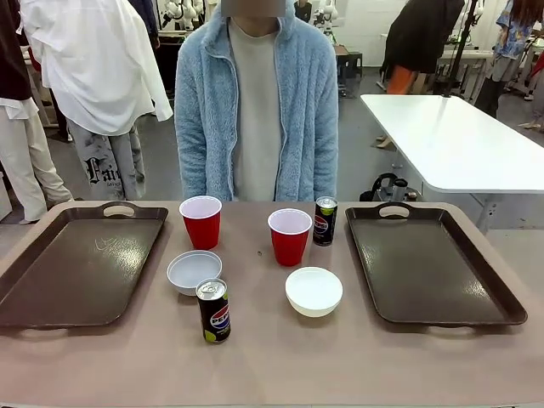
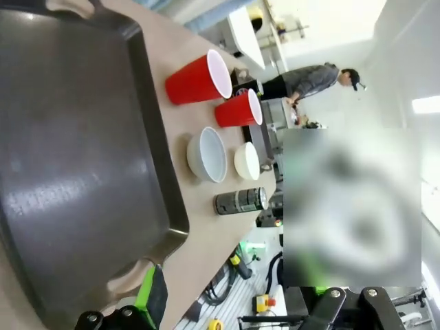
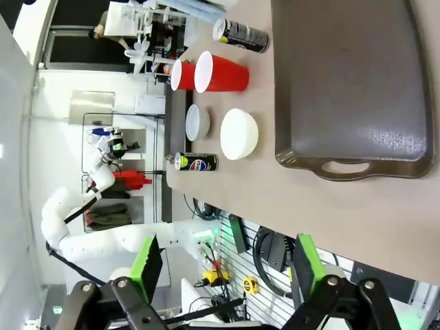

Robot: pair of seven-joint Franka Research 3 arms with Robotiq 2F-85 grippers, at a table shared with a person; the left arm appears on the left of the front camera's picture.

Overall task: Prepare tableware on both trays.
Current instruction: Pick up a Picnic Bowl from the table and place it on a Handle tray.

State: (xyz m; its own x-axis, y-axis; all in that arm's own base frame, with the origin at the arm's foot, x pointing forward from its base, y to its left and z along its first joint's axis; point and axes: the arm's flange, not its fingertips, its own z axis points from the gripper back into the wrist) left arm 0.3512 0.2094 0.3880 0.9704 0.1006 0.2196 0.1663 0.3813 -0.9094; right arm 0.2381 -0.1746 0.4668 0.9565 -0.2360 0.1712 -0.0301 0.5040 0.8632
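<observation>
The near Pepsi can [image 1: 213,310] stands on the worktop [image 1: 340,365] between the left tray [image 1: 76,263] and right tray [image 1: 425,263]. Beyond it sit the left bowl [image 1: 194,271], right bowl [image 1: 314,291], left red cup [image 1: 201,222], right red cup [image 1: 290,236] and far Pepsi can [image 1: 325,221]. The left claw [image 2: 247,306] and right claw [image 3: 227,269] gape wide, holding nothing

jacket [image 1: 255,110]: the person's, light blue fleece with a zip front, over a pale cream top [image 1: 255,127]
right gripper [image 3: 227,268]: black fingers [image 3: 148,265] faced with bright green pads, round screw heads at the joints
left gripper [image 2: 247,302]: black links with round screw heads, a green pad on one finger
left arm [image 3: 103,237]: white, smooth, rounded segments
</observation>
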